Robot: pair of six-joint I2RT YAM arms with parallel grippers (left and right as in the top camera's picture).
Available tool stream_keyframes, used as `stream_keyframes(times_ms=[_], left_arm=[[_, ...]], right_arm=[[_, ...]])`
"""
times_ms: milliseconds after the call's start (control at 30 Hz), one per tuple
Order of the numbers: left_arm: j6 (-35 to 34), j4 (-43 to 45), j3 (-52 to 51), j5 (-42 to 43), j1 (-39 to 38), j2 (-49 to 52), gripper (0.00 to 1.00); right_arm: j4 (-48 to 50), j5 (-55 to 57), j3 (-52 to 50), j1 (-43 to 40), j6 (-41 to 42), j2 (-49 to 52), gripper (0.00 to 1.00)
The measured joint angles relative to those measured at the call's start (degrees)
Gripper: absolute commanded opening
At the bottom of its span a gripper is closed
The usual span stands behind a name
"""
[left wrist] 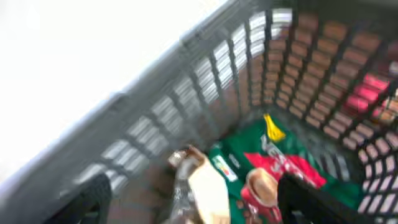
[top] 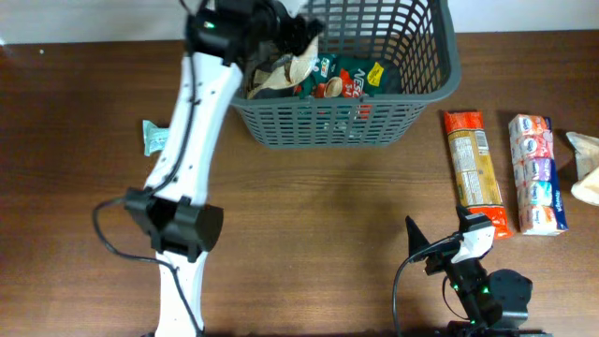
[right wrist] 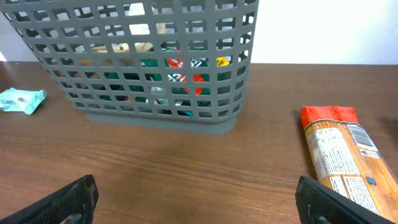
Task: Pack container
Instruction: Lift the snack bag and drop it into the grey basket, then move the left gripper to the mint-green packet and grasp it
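Observation:
The dark grey lattice basket (top: 346, 122) stands at the back middle of the table. Inside it lie a green and red coffee packet (top: 346, 80) and a cream and brown packet (top: 285, 75). My left gripper (top: 295, 37) is over the basket's left end. In the left wrist view its fingers (left wrist: 199, 208) are wide apart and open above the cream packet (left wrist: 208, 190), beside the green and red packet (left wrist: 273, 168). My right gripper (top: 440, 248) is open and empty low over the table near the front, also shown in the right wrist view (right wrist: 199, 202).
An orange pasta packet (top: 474, 168) lies right of the basket and shows in the right wrist view (right wrist: 342, 155). A white packet with pink and purple print (top: 536, 173) and a cream packet (top: 585, 168) lie further right. A teal packet (top: 153, 136) lies left of the basket.

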Motion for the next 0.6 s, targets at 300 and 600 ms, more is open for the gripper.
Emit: stream_keyframes(times_ms=[300, 600], left_arm=[[-8.0, -25.9, 12.3, -9.7, 7.7, -11.1, 0.67], [-20.1, -37.7, 1.8, -15.5, 22.7, -11.7, 0.64]], right_arm=[[0.0, 0.0, 0.0, 0.0, 0.0, 0.0, 0.99], [0.0, 0.0, 0.0, 0.0, 0.0, 0.0, 0.99]])
